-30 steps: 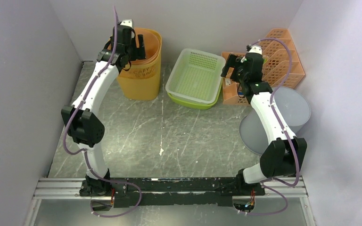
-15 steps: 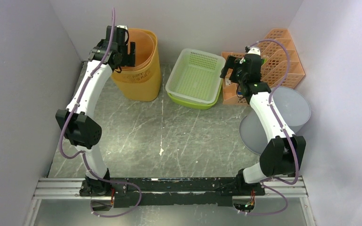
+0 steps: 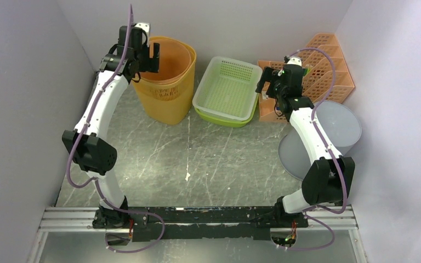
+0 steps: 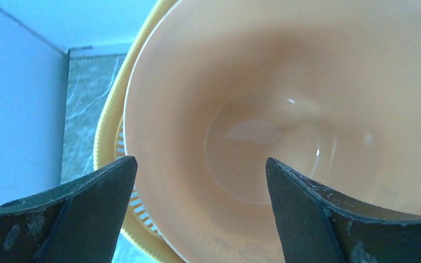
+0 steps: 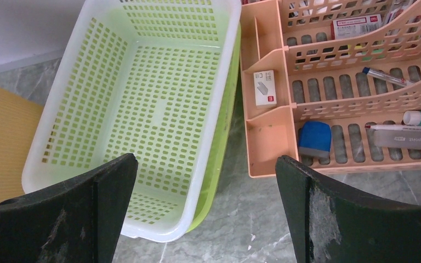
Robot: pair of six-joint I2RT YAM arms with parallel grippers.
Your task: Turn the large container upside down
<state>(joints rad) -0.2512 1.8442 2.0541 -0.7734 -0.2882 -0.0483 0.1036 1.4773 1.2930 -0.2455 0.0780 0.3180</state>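
A tall orange bin (image 3: 167,98), a smooth peach inner bin (image 3: 172,60) nested in a perforated yellow-orange basket, stands upright at the back left. My left gripper (image 3: 152,57) is open and hovers over its left rim. In the left wrist view the gripper (image 4: 200,160) looks down into the peach bin (image 4: 285,109); the left finger sits outside the rim and the right finger over the inside, touching nothing. My right gripper (image 3: 267,82) is open and empty, above the gap between the green tray and the organizer (image 5: 206,158).
A white mesh tray nested in a green one (image 3: 226,90) sits at the back middle. An orange desk organizer (image 3: 329,71) with stationery stands at the back right. A grey round tub (image 3: 334,129) lies at the right wall. Walls close in left, back and right.
My left gripper has moved back and left to the orange bin's left rim, and the bin has shifted slightly right. The right arm has hardly moved.
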